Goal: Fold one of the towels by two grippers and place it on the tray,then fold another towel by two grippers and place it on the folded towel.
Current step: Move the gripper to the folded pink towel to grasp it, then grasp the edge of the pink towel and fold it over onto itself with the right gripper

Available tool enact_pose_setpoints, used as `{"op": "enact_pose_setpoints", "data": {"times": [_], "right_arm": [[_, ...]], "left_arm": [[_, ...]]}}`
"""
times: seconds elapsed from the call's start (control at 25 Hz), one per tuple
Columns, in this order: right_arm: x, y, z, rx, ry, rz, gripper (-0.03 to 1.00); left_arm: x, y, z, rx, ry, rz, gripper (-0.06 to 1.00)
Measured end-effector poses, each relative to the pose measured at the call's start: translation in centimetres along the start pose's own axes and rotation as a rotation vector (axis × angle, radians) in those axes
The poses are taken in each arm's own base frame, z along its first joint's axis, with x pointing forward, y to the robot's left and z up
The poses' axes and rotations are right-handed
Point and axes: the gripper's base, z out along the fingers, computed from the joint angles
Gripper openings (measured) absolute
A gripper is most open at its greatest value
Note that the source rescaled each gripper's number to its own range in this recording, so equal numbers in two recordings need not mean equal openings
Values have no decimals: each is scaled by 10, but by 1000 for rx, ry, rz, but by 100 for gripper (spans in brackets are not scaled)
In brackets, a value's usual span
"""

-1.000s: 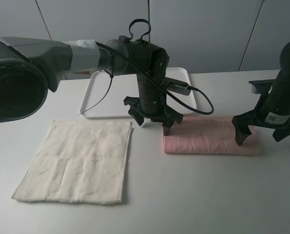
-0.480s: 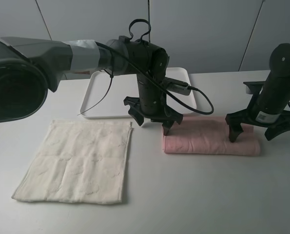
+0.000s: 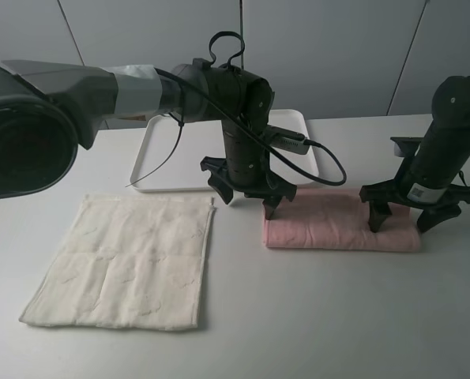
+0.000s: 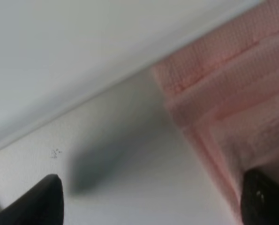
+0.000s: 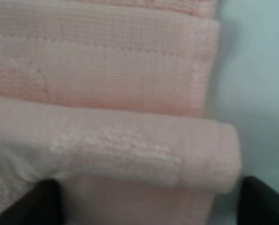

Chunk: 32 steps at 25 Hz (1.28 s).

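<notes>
I judge the folded pale pink terry cloth towel [image 3: 329,223] on the white surface [image 3: 298,316] soft and floppy, best pinched at its short ends, where my left hand [image 3: 244,200] and right hand [image 3: 399,224] stand spread (nothing held).

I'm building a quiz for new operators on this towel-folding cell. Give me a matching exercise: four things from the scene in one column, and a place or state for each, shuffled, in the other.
Things:
1. pink towel
2. cream-white towel
3. tray
4. right gripper

Places or states:
A. spread flat, unfolded
B. at the back, no towel on it
C. folded into a long strip
D. jaws apart, straddling the strip's right end

Pairs: 1-C, 2-A, 3-B, 4-D
</notes>
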Motion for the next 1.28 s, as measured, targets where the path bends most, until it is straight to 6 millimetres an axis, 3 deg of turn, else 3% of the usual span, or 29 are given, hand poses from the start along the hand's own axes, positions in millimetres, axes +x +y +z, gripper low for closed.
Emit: {"op": "enact_pose_setpoints", "data": {"times": [0.2,0.48,0.68,1.28], "right_arm": [[-1,3,0,-19,-5,7,53],[0,4,2,-28,-18,2,45],[1,5,3,-43,-21,14,10],[5,9,0,-87,15,-32,10]], "left_arm": [[0,0,0,2,1,-1,97],[0,0,0,5,0,-3,97],[0,-3,1,26,1,-9,97],[1,-5,1,49,8,-2,97]]}}
